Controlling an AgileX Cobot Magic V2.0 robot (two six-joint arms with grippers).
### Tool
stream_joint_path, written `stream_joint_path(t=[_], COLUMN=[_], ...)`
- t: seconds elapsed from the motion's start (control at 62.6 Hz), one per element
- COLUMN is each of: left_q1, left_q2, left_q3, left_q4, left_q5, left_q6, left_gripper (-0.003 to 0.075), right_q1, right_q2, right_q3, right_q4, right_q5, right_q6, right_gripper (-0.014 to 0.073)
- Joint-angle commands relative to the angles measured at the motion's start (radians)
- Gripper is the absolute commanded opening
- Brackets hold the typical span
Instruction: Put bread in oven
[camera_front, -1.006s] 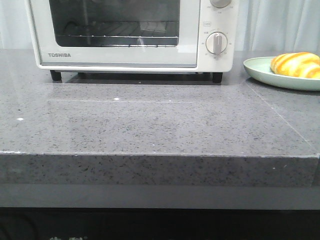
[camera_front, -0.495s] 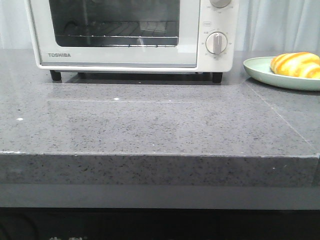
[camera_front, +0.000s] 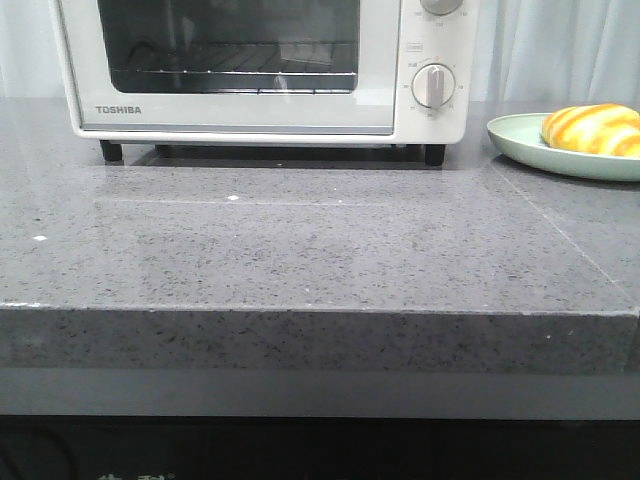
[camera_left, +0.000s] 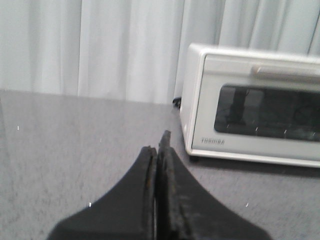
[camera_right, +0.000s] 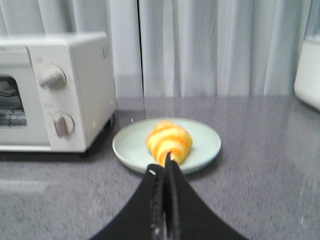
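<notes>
The bread (camera_front: 592, 129), a glossy yellow and orange striped roll, lies on a pale green plate (camera_front: 520, 145) at the right of the counter. It also shows in the right wrist view (camera_right: 170, 140), on the plate (camera_right: 131, 146). The white TOSHIBA oven (camera_front: 250, 115) stands at the back with its glass door closed; it also shows in the left wrist view (camera_left: 250, 120) and the right wrist view (camera_right: 75, 100). My left gripper (camera_left: 159, 142) is shut and empty, short of the oven. My right gripper (camera_right: 165, 165) is shut and empty, just short of the plate. Neither gripper shows in the front view.
The grey speckled counter (camera_front: 300, 250) has a front edge near the camera. White curtains (camera_right: 210, 45) hang behind. A white object (camera_right: 307, 70) stands at the far edge of the right wrist view.
</notes>
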Motion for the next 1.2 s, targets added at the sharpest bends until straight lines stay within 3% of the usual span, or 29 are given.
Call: stream_joint_path(t=[0.0,0.223,0.383,1.006,1.101,1.181], left_q1=[-0.001,-0.001,-0.001,-0.001,-0.001,-0.001], left_q2=[0.053,0.235,0.367,0.550,0.551,0.551], left_q3=[-0.124,-0.388,-0.486,-0.484,-0.484,-0.484], left_q4=[-0.010,-0.010,-0.010,-0.010,-0.010,-0.010], left_q5=[0.023,0.236,0.373,0.396,0.394,0.390], left_q6=[-0.004,-0.004,-0.004,-0.004,-0.004,0.000], left_gripper=[-0.0018,-0.0018,-0.0018,-0.0018,-0.0018,-0.0018], right_q1=[-0.001,-0.001,-0.001,-0.001,-0.001,-0.001], right_q2=[0.051,0.234,0.364,0.654,0.666,0.666], right_q3=[-0.117,-0.343,-0.435,-0.440,-0.440,-0.440], right_q4=[-0.016,-0.018,-0.018,-0.021,-0.023,-0.024], right_q5=[-0.008,0.131,0.227,0.301,0.299,0.298], right_q6=[-0.009,-0.009,-0.009,-0.009,-0.009,-0.009], right_gripper=[-0.0068,-0.0068,-0.0068,-0.0059,0.0059,0.0245])
